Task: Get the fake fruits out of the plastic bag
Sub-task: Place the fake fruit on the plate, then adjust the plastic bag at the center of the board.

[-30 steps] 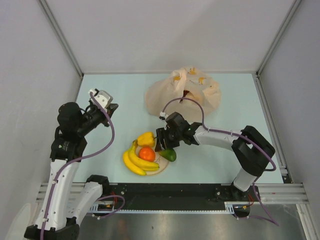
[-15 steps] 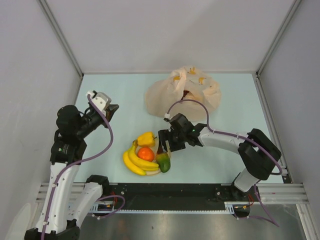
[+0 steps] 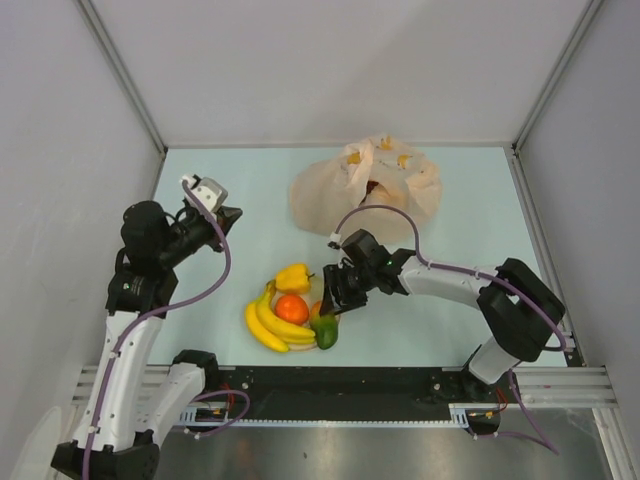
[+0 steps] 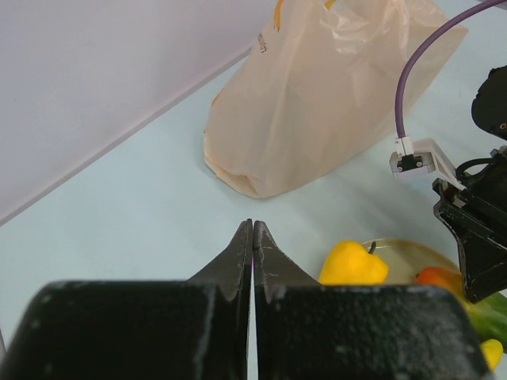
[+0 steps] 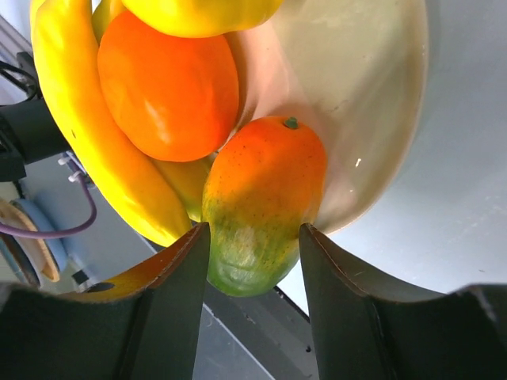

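Observation:
The peach plastic bag (image 3: 365, 190) lies at the back of the table, and it also shows in the left wrist view (image 4: 317, 103). Something dark red (image 3: 375, 187) shows in its opening. The banana bunch (image 3: 265, 325), orange ball (image 3: 292, 308) and yellow pepper (image 3: 292, 277) lie on the cream plate (image 5: 356, 95). My right gripper (image 3: 330, 312) is half open at the green-red mango (image 5: 265, 198), which rests on the plate's near rim against the bananas (image 5: 71, 119). My left gripper (image 3: 232, 213) is shut and empty, raised left of the plate.
Grey walls stand on three sides. The table's near edge with a black rail (image 3: 400, 380) runs just in front of the plate. A purple cable (image 3: 375, 212) loops from the right wrist toward the bag.
My right gripper moved the mango from the plate's right side down to its near rim beside the bananas. My left arm shifted slightly.

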You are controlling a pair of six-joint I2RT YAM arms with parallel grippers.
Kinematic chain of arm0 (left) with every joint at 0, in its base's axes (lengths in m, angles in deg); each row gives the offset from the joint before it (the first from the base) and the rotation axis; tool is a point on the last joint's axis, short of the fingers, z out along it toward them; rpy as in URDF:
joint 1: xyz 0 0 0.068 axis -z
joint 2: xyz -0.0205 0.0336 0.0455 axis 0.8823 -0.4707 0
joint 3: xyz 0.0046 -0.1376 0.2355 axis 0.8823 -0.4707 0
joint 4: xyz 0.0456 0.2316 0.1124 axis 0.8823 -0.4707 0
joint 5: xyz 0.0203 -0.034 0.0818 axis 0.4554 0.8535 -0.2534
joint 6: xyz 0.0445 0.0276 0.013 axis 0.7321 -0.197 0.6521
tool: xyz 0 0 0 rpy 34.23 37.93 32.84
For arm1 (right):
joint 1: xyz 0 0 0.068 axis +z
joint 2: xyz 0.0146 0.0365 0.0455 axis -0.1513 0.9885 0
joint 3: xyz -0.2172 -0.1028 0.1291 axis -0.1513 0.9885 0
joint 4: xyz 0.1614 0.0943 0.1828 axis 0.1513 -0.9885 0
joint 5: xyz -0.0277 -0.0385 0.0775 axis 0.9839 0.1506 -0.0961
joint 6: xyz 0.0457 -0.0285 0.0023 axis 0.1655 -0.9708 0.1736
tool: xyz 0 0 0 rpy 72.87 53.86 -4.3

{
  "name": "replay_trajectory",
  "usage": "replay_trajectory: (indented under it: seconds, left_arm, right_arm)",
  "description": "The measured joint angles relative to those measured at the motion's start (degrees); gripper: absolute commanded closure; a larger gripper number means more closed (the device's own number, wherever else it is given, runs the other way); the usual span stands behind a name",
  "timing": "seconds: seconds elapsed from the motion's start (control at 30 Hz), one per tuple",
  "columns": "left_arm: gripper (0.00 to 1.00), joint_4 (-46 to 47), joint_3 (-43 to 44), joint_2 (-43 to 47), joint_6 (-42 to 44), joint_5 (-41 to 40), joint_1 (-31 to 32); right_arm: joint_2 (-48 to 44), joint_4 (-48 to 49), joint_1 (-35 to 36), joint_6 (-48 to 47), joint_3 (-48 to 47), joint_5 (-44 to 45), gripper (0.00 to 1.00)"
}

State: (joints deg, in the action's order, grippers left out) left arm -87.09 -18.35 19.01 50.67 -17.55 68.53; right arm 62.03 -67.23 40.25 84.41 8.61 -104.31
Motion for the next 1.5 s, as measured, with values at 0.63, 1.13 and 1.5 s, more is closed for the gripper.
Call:
replay_trajectory:
  seconds: [0.63, 1.13, 1.5]
  left_arm:
    - [0.18, 2.7, 14.7, -16.4, -0.9, 3.4, 10.3]
    - [0.0, 6.8, 39.5, -47.2, 0.5, -17.1, 32.7]
    - [0.97, 6.2, 52.9, -65.9, 1.7, -35.8, 34.7]
  right_arm:
    - [-11.8, -21.2, -27.0, -28.1, -7.3, -13.2, 0.28]
    - [-20.3, -3.7, -47.5, -36.6, -9.5, -2.1, 0.0]
    - [1.7, 7.2, -42.5, -41.1, -15.2, 9.2, 0.24]
